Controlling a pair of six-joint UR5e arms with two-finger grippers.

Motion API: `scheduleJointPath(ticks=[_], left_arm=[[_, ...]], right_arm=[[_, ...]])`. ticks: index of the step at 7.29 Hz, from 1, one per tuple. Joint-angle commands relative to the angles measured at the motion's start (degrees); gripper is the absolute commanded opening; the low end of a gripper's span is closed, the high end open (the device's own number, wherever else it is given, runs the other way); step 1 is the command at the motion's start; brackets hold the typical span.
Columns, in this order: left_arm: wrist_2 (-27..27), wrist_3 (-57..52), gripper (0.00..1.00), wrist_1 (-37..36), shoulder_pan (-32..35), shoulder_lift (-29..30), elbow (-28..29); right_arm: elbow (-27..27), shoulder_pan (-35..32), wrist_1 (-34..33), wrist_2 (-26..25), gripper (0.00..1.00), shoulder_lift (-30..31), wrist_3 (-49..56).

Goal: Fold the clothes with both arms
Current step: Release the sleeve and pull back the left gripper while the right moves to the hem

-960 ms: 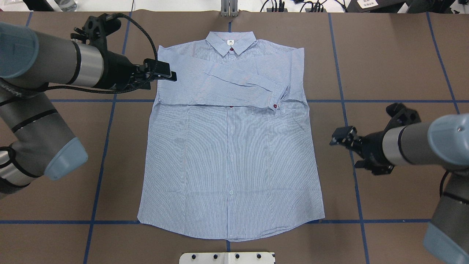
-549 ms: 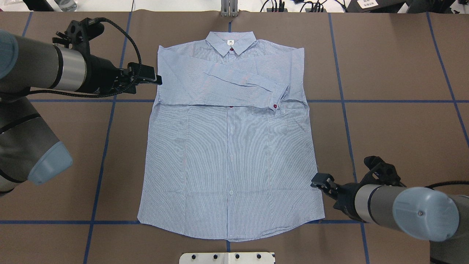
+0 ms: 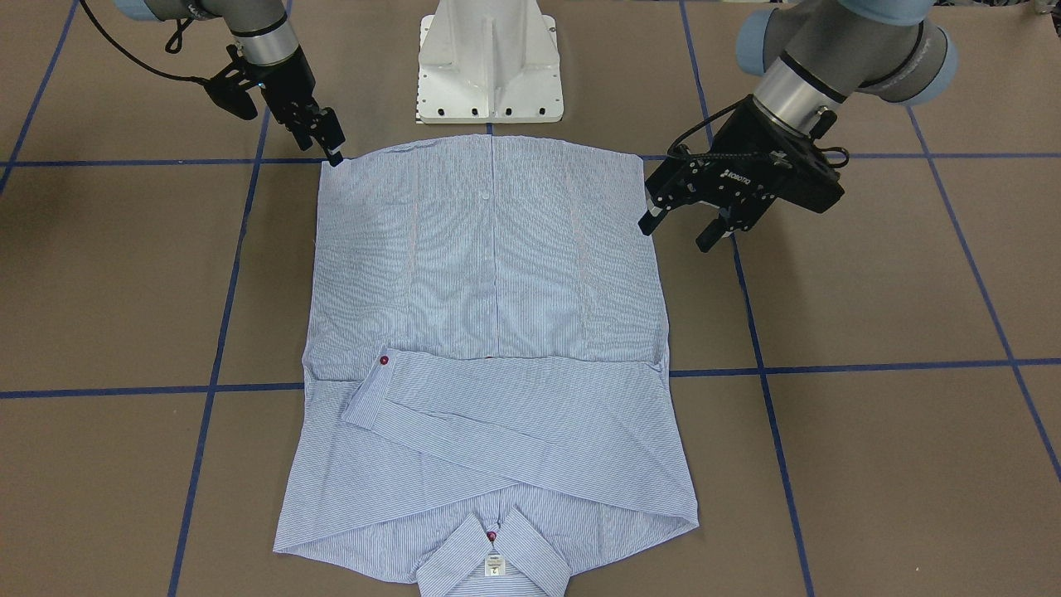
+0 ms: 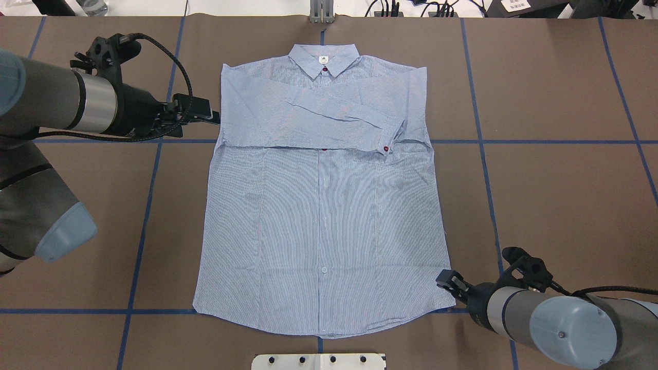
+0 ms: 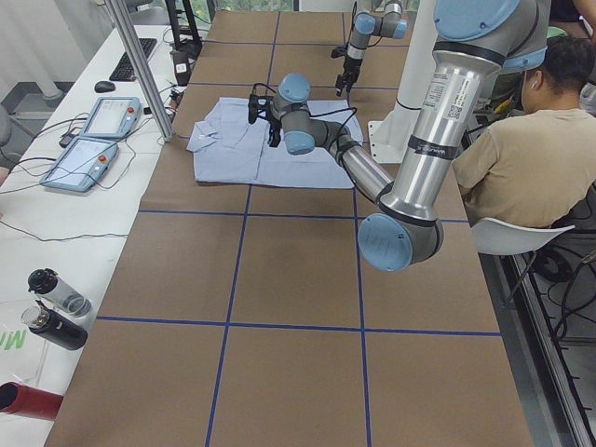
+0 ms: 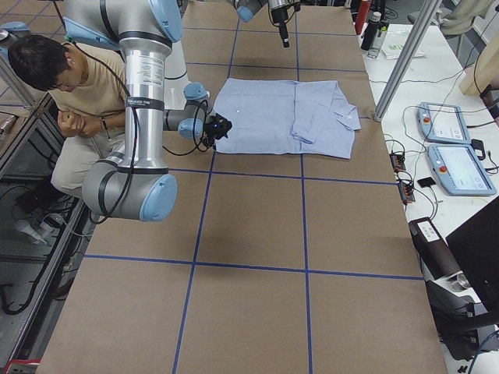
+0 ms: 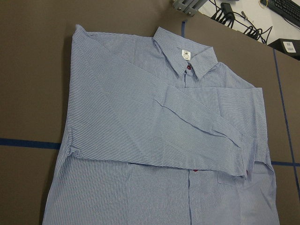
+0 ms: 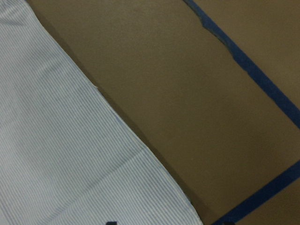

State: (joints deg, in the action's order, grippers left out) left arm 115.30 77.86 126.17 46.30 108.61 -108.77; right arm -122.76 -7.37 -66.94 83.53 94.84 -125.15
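Black left pincer (image 3: 675, 235): fingers spread wide with nothing between them. It is raised over the tabletop, just off the shirt's side edge on the robot's left; from overhead it sits level with the folded sleeves.
Right pincer (image 3: 331, 154): low at the hem corner on the robot's right, its tip at the cloth's edge. The fingers are apart, and they do not have any cloth.
Shirt (image 4: 318, 221): light blue with fine white pinstripes. It lies flat, front up and buttoned, mid-tabletop, with the hem toward the base and the collar away from it.
Sleeves: both are folded across the chest, one over the other. The upper cuff (image 4: 391, 134) shows a red button and lies just above the chest pocket.
Collar (image 4: 323, 59): spread flat, with a white label inside and a red button at the neck.
Body: smooth with faint creases; a pale button sits on the placket near the hem.
Tabletop (image 4: 555, 92): brown, gridded with blue tape.
Base (image 3: 489, 66): white, just beyond the hem.
Person (image 5: 521, 158): seated beside the robot in a tan top.
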Motion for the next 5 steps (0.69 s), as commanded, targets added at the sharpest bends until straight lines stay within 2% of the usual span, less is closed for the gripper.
scheduleJointPath(ticks=[1, 5], left_arm=[[-0.1, 0.0, 0.99, 0.0, -0.1, -0.2, 0.4], [-0.1, 0.0, 0.99, 0.0, -0.1, -0.1, 0.3]], right_arm=[[2.1, 0.6, 0.1, -0.1, 0.80, -0.6, -0.5], [2.8, 1.1, 0.0, 0.0, 0.72, -1.2, -0.5]])
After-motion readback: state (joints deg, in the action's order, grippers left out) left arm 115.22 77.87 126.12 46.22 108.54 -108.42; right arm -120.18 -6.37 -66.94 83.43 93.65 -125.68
